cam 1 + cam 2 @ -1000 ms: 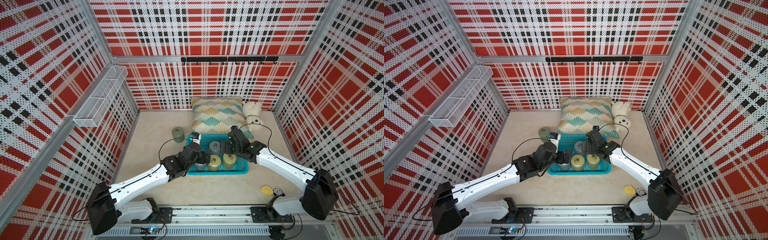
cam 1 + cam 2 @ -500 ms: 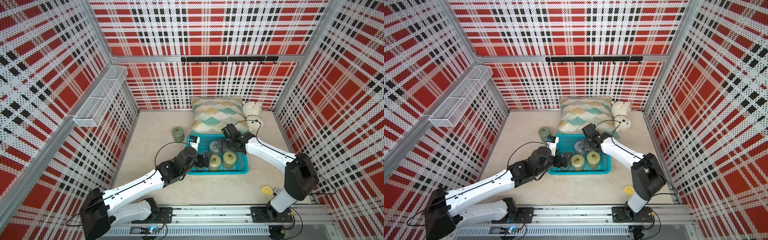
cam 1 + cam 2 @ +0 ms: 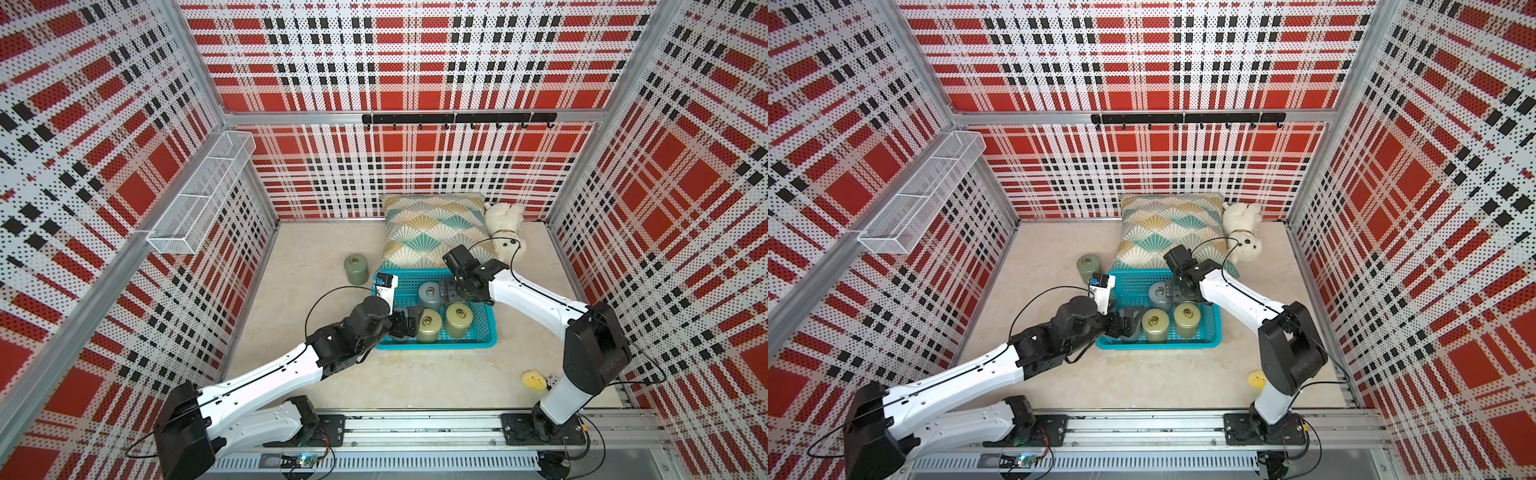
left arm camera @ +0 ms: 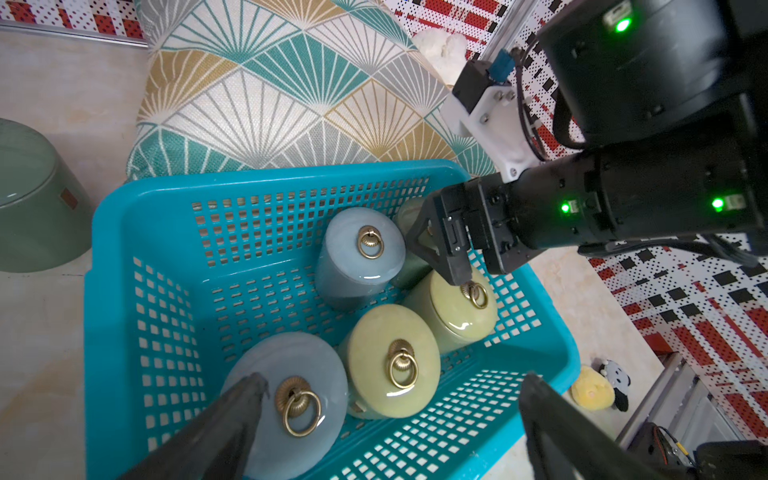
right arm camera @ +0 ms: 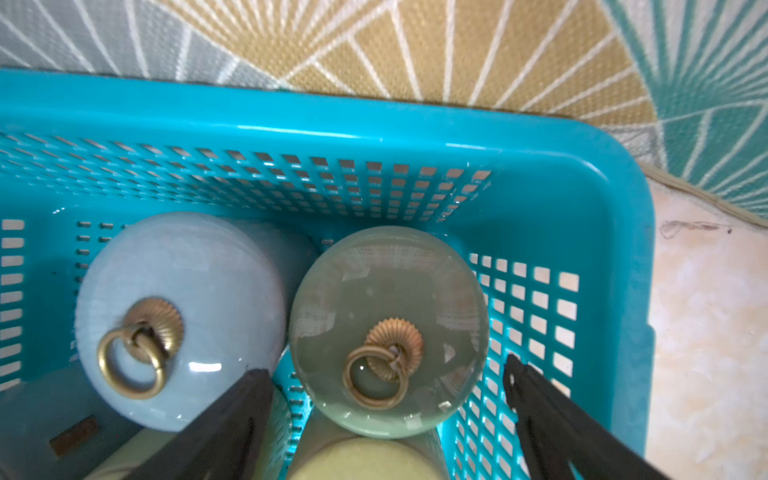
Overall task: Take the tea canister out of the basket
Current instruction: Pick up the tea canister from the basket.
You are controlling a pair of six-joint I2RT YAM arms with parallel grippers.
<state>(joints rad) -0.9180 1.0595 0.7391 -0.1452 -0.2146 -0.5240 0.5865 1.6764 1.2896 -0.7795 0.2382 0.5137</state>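
Left claw (image 4: 392,382) hangs open above the basket (image 4: 270,176); right claw (image 5: 384,368), open too, straddles a green tea canister (image 5: 388,291), apparently untouched. Four other canisters (image 4: 361,266) stand inside.

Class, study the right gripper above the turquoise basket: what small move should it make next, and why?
Probably lower the right gripper a little and close it. Its open fingers straddle the pale green canister standing in the basket, so a short descent should let them grip its sides.
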